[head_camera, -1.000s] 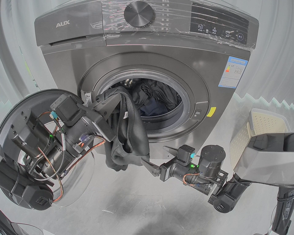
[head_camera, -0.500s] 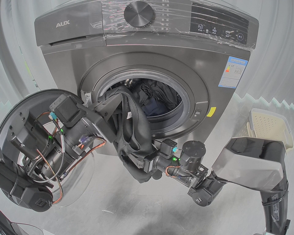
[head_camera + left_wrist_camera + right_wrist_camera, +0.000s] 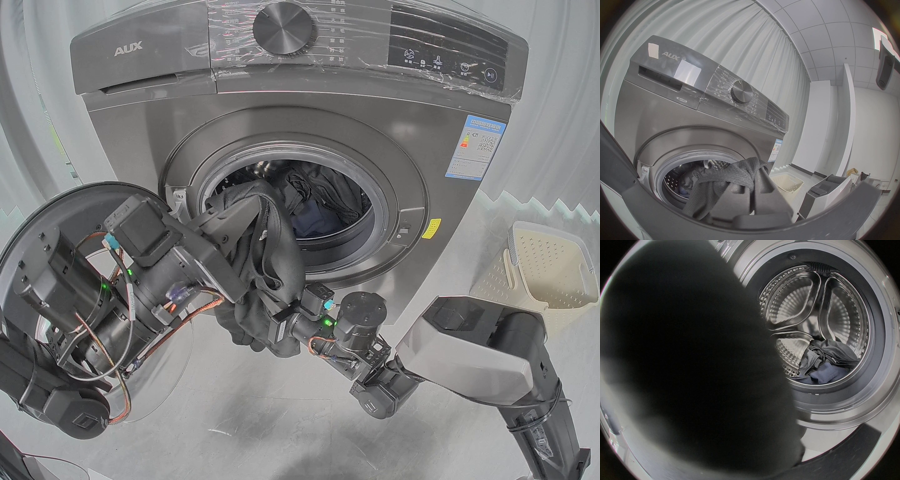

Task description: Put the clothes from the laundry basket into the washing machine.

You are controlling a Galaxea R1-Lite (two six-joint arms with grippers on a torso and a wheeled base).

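Already a heap of dark clothes [image 3: 319, 200] lies deep in the drum [image 3: 793, 302] of the washing machine [image 3: 156, 125], well beyond my left gripper [image 3: 247, 206]. One more dark garment [image 3: 275, 262] is only halfway there. My left jaws are pressed together on its upper fold, right at the rim of the round opening. From them the cloth drapes over and hangs down outside the machine front, below the opening.

My right gripper [image 3: 281, 317] sits directly beneath the left one, nose-first into the hanging bundle, with the cloth wrapped around its front. Whether it has hold of the fabric I cannot tell, and its own camera is mostly blacked out by cloth pressed close against it.

The left arm comes in from the side of the open door [image 3: 62, 212], wrist tilted upward toward the drum. The right forearm reaches across low, angled up under the load.

The laundry basket [image 3: 550, 269] stands well apart on the floor, off to the far side of my right arm, and no clothes show in the part of it I can see. By my reckoning the job is near its end. What remains is to get this garment's dangling lower half lifted past the rim and let go inside.
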